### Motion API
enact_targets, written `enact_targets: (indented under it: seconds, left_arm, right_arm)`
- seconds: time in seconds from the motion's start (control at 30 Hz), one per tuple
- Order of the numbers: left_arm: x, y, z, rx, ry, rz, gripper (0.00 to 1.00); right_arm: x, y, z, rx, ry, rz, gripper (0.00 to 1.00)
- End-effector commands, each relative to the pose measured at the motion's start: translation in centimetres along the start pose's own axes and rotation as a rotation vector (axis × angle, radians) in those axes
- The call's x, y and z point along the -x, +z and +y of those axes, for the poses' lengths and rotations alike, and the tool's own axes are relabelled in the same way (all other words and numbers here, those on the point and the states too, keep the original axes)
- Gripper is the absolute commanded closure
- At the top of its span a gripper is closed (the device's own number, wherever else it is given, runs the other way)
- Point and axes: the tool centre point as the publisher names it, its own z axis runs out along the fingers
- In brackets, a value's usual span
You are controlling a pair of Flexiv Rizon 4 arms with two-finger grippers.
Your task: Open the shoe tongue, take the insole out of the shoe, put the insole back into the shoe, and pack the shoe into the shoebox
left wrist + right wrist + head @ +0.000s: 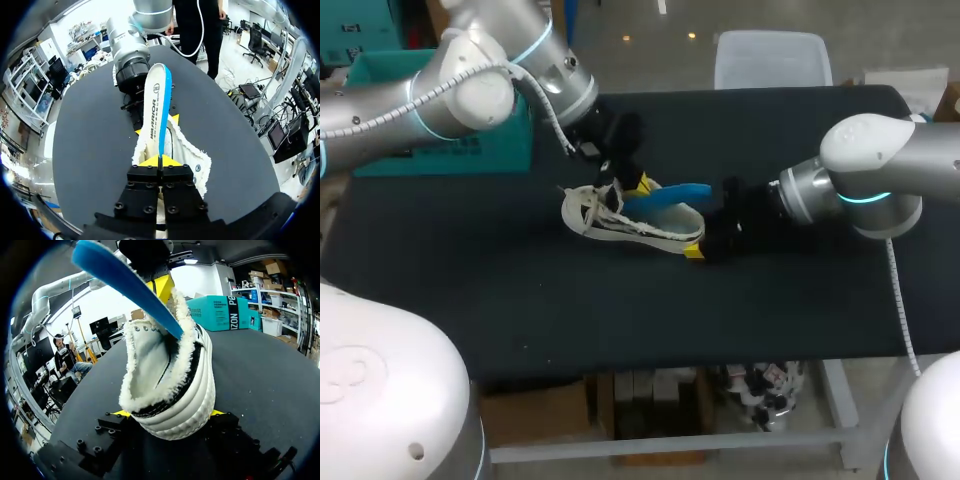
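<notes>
The shoe (175, 405) is white canvas with frayed, fuzzy edges and a ribbed rubber heel; the insole (125, 282) looks smooth blue foam; the bench (470, 280) is matt black.

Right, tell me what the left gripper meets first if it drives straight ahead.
The left gripper, shut on the white-and-blue foam insole, would likely meet the white fleece-lined shoe first, then the right arm's wrist; depth is unclear.
</notes>
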Motion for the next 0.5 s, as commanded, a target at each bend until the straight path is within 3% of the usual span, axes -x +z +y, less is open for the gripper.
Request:
enact_targets:
  seconds: [0.03, 0.4, 0.43, 0.5]
  left_arm:
    - [-0.4, 1.4, -0.4, 0.065, 0.005, -0.012, 1.0]
    - [-0.2, 3.6, 0.0, 0.088, -0.016, 0.02, 0.98]
    - [-0.2, 3.7, 0.0, 0.09, -0.015, 0.02, 0.79]
    - [-0.2, 3.6, -0.1, 0.092, -0.013, 0.018, 0.66]
  right_arm:
    - [0.2, 0.7, -1.1, 0.004, 0.001, 0.009, 1.0]
    - [0.2, 0.7, -1.1, 0.004, 0.001, 0.009, 1.0]
    - [0.2, 0.7, -1.1, 0.004, 0.001, 0.009, 1.0]
    - [0.2, 0.7, -1.1, 0.004, 0.001, 0.009, 1.0]
